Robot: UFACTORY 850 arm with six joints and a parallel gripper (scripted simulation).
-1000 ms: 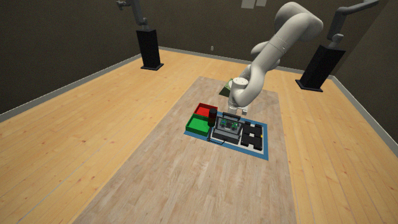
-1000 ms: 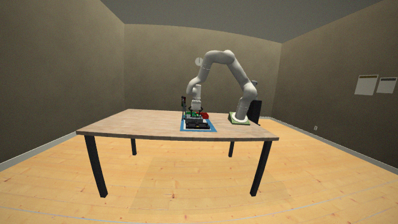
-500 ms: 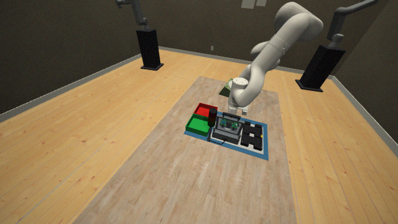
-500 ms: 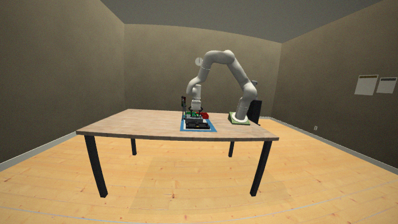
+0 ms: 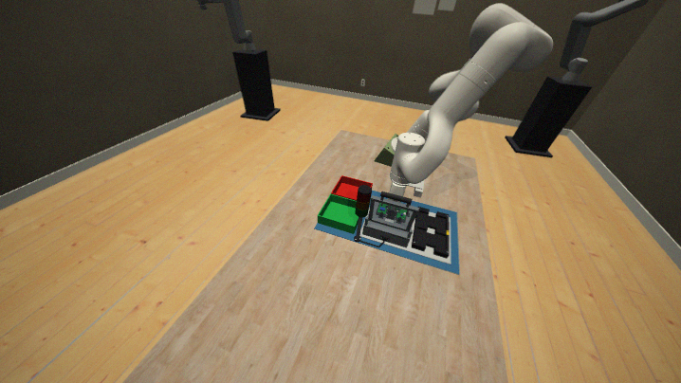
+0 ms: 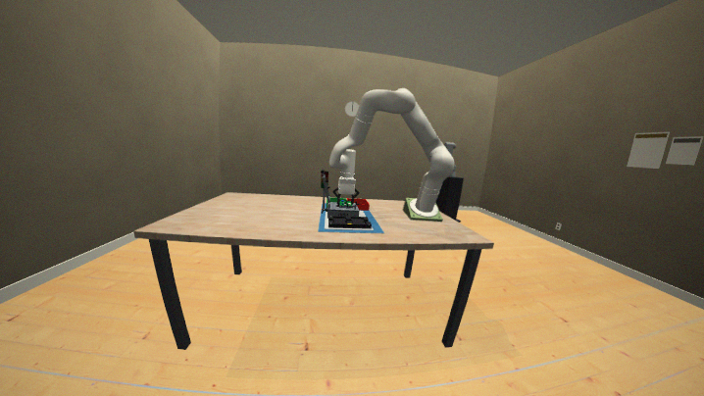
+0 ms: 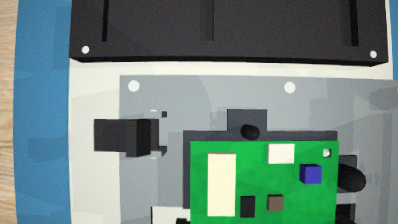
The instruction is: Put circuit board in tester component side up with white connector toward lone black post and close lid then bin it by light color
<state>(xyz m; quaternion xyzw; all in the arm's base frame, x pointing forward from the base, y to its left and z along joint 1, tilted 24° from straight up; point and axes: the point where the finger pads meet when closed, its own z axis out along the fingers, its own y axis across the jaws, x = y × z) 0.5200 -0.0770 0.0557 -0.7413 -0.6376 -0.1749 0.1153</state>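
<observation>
The big table is holding everything. The white arm is bending over the gray tester. The jaws are standing wide around the green board, but I can't tell if they're squeezing it. The board is sitting over the tester, chips facing up.
</observation>
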